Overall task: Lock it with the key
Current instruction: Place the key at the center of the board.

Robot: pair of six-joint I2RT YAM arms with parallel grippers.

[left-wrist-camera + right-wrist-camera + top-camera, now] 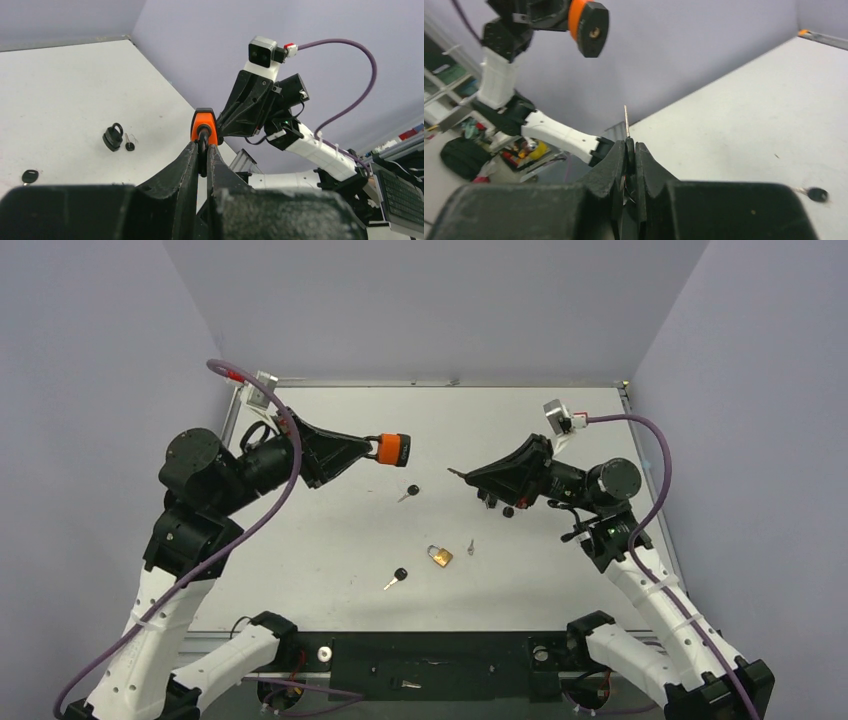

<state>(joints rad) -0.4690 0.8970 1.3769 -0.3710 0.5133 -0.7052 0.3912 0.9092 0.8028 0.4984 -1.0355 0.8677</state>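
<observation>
Padlock clenched in left gripper; key pinched in right gripper; open air between, table edges well off

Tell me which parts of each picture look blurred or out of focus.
Top external view: evenly lit and sharp. Left wrist view: the near fingers look soft, the orange padlock is clear. Right wrist view: the padlock and background are blurred; the thin key is visible.

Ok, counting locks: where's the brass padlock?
Top view: the brass padlock lies on the table near centre, small key at its right, black-headed key lower left.
</observation>
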